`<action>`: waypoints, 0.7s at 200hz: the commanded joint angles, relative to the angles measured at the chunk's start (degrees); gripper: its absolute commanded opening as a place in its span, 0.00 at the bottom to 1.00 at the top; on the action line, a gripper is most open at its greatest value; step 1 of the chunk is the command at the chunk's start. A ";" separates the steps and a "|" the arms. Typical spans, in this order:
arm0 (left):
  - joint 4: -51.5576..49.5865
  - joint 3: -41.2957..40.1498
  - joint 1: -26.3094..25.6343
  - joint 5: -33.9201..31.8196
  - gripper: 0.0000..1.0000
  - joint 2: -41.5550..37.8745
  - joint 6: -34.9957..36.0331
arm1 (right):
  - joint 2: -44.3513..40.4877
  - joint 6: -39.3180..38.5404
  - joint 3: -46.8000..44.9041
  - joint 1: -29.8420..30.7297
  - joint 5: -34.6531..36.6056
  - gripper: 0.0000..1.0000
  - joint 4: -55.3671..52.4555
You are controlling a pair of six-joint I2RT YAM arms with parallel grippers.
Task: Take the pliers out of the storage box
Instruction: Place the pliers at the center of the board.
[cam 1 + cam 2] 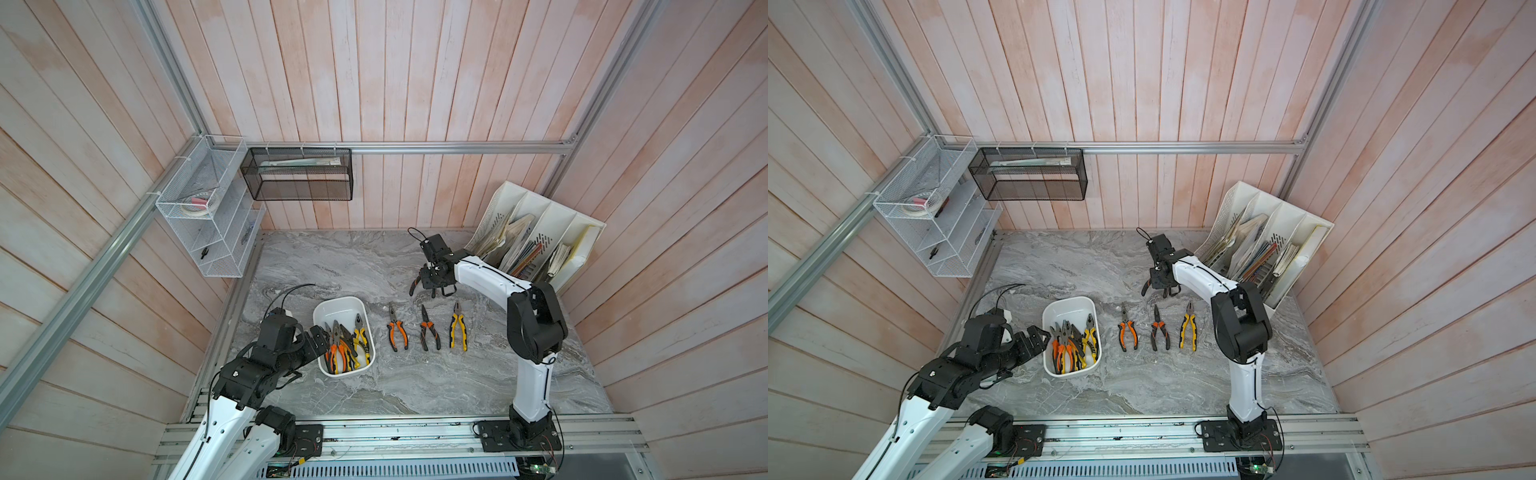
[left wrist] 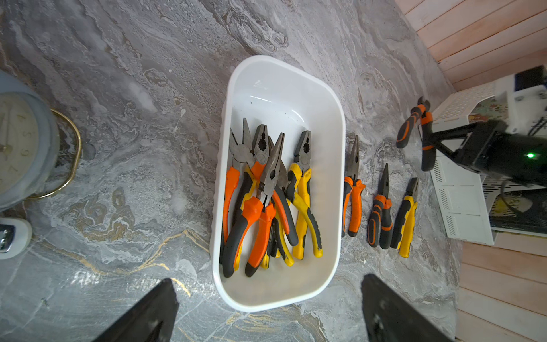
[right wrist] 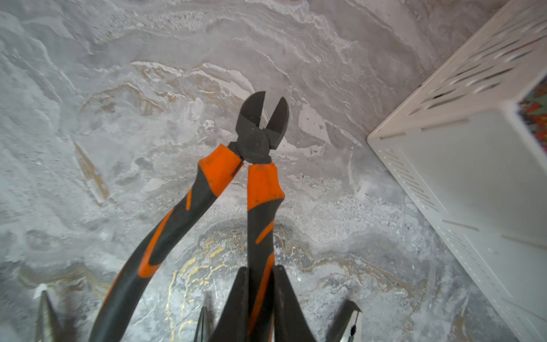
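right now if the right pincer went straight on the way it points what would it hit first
Most likely the marble table: the right pincer points down at it, and the orange pliers it grips would touch first. The white file rack seems off to the side; height is unclear.

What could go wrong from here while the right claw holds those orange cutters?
The right claw grips the cutters by one handle only; the other handle hangs splayed, so they may swing or slip. The pliers in the storage box lie crossed, so lifting one could drag others.
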 commanded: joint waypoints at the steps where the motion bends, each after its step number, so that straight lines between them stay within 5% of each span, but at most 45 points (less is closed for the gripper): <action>1: 1.51 -0.51 -0.09 0.98 1.00 0.04 0.52 | 2.40 -2.42 3.34 0.16 2.51 0.00 -0.82; 31: 1.45 -0.84 -0.09 1.00 1.00 0.22 0.74 | 6.13 -3.53 6.18 0.16 2.39 0.00 -0.98; 58: 1.41 -0.73 0.00 0.91 1.00 0.35 0.91 | 8.31 -3.75 9.33 0.08 2.80 0.13 -3.10; 101: 1.87 -1.13 0.00 0.92 1.00 0.49 0.61 | 5.85 -0.01 10.87 -0.72 0.25 0.53 -6.82; 126: 2.18 -1.13 -0.01 0.93 1.00 0.66 0.69 | 5.31 6.62 12.81 -3.14 -11.18 0.75 -9.85; 140: 2.27 -1.11 -0.01 1.00 1.00 0.75 0.78 | 5.62 9.45 13.63 -3.95 -16.06 0.96 -10.64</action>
